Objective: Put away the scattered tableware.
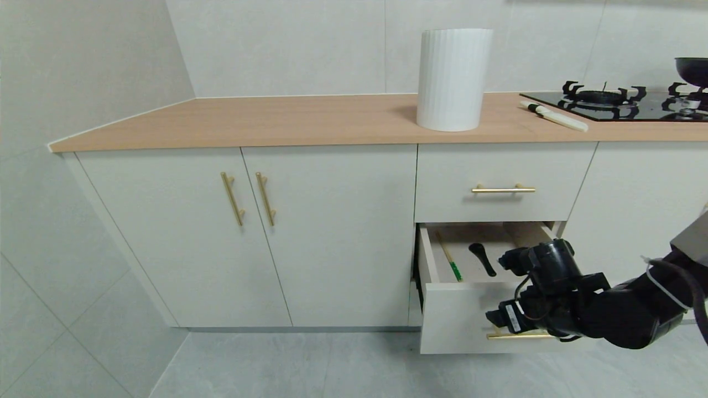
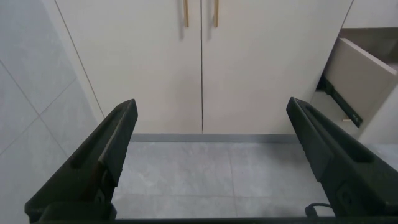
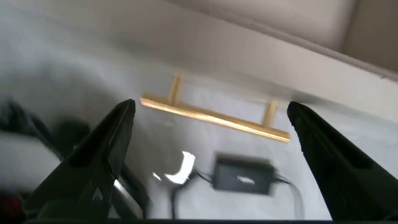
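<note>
This is a home kitchen: a wooden countertop (image 1: 276, 119) runs over pale cabinets (image 1: 332, 237) with brass handles (image 1: 232, 198), a black gas hob (image 1: 619, 104) sits at its right end, and an open drawer (image 1: 470, 315) holds a spoon (image 1: 482, 258).

light: bright, even, diffuse | shadows: soft, left of canister (image 1: 453, 77) on countertop (image 1: 276, 121); dim inside open drawer (image 1: 470, 315)

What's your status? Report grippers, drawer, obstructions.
Right gripper open, by handle of open drawer. Left gripper open, empty, facing cabinet doors. Chopsticks, spoon in drawer; knife on counter. Nothing blocking drawer.
</note>
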{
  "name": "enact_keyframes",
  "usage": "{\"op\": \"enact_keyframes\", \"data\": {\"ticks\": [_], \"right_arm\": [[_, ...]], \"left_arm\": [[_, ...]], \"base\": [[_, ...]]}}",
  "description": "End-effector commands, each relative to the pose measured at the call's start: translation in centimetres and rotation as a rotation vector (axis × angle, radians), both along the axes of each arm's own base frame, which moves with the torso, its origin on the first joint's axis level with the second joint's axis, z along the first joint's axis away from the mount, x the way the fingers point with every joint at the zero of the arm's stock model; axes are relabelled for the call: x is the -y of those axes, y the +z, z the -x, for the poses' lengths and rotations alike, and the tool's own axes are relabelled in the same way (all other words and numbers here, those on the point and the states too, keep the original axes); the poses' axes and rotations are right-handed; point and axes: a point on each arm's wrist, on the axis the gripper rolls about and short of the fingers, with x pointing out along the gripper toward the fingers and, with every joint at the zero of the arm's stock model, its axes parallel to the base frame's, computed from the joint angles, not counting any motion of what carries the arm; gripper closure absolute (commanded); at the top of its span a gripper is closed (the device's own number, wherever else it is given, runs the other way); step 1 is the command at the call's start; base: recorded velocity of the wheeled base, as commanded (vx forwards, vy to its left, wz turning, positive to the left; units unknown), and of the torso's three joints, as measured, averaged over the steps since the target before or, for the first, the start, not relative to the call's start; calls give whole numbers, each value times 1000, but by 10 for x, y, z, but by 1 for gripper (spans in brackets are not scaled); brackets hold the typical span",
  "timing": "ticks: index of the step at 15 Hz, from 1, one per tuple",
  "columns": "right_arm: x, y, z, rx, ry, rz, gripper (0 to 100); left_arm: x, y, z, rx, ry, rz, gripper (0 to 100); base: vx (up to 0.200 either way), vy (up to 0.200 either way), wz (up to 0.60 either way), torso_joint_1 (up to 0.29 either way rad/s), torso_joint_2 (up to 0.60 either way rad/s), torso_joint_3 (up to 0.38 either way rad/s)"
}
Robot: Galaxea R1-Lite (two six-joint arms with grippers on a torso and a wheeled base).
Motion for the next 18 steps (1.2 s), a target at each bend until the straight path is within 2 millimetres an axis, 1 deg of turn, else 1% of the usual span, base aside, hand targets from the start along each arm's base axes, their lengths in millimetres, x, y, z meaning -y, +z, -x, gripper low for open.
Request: {"op": "enact_keyframes", "data": {"ticks": [1,3,5,8,9,12,14,18], "right_arm": [[3,-16,-12,-2,-34,-10,0],[2,-18,-19,39,-57,-43,0],[1,-25,-30,91,-104,-70,0],[6,-36,-48,196,-162,-93,0],[9,-40,-51,211,-174,-102,0],[19,-50,-70,263,-243,-151,0],[22,-53,-80,298,-287,-179,0],[26,-67,-103,413,-359,-188,0]], "left_arm": [[0,0,0,0,-1,0,0],[0,0,0,-1,1,0,0],[0,0,0,0,1,0,0],[0,0,0,0,1,0,0],[0,0,0,0,1,0,0],[0,0,0,0,1,0,0],[0,0,0,0,1,0,0],[0,0,0,0,1,0,0]], "base": [[0,0,0,0,0,0],[0,0,0,0,0,0],[0,0,0,0,0,0],[0,0,0,0,0,0],[0,0,0,0,0,0],[0,0,0,0,0,0],[0,0,0,0,0,0],[0,0,0,0,0,0]]}}
